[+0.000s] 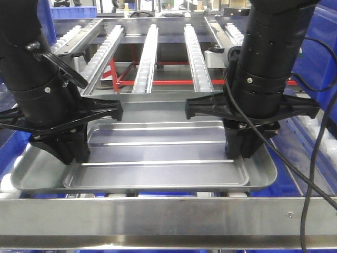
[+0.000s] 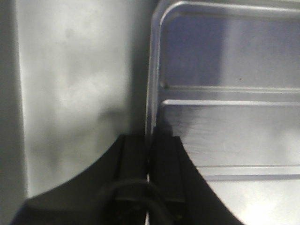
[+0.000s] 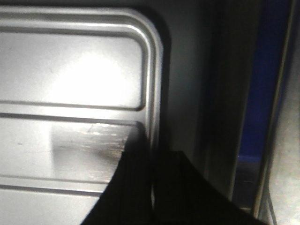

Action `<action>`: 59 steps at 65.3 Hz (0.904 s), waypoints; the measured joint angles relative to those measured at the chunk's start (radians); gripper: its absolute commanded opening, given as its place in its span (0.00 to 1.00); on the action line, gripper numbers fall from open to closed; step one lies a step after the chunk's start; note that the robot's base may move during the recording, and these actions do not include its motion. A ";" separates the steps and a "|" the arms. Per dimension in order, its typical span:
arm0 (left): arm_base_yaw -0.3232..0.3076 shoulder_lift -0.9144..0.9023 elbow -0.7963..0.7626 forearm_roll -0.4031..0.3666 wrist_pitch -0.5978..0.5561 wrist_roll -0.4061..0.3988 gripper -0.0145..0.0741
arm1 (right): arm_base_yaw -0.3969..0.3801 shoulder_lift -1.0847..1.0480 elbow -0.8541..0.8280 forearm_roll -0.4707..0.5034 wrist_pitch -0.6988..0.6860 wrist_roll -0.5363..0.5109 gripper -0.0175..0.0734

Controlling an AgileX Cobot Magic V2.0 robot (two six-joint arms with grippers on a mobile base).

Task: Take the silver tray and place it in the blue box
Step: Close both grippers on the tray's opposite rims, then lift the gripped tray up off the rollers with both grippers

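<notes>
The silver tray [image 1: 163,158] lies level across the middle of the front view, with two long ridges in its recessed panel. My left gripper [image 1: 71,153] is shut on its left rim and my right gripper [image 1: 245,147] is shut on its right rim. In the left wrist view the tray's [image 2: 225,131] thin raised edge runs between the fingers of the left gripper [image 2: 149,138]. The right wrist view shows the same on the tray's [image 3: 70,84] other side at the right gripper [image 3: 152,150]. The blue box [image 1: 297,182] shows only as blue patches beside and below the tray, and as a strip of blue box [image 3: 267,84] wall.
Roller conveyor rails [image 1: 150,52] run away behind the tray, over a red frame [image 1: 158,81]. A wide metal bar [image 1: 158,216] crosses the front. A black cable [image 1: 316,153] hangs at the right. More blue crates [image 1: 316,47] stand at the back.
</notes>
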 measured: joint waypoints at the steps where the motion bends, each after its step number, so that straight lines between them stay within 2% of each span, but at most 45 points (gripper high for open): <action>1: 0.000 0.000 0.000 0.000 0.000 0.000 0.05 | 0.000 0.000 0.000 0.000 0.000 0.000 0.25; 44: 0.000 0.000 0.000 0.000 -0.004 0.000 0.05 | 0.000 0.000 0.000 0.006 0.004 0.002 0.25; 59: 0.000 -0.054 -0.037 -0.002 0.074 0.000 0.05 | 0.000 -0.050 -0.032 0.024 0.067 0.004 0.26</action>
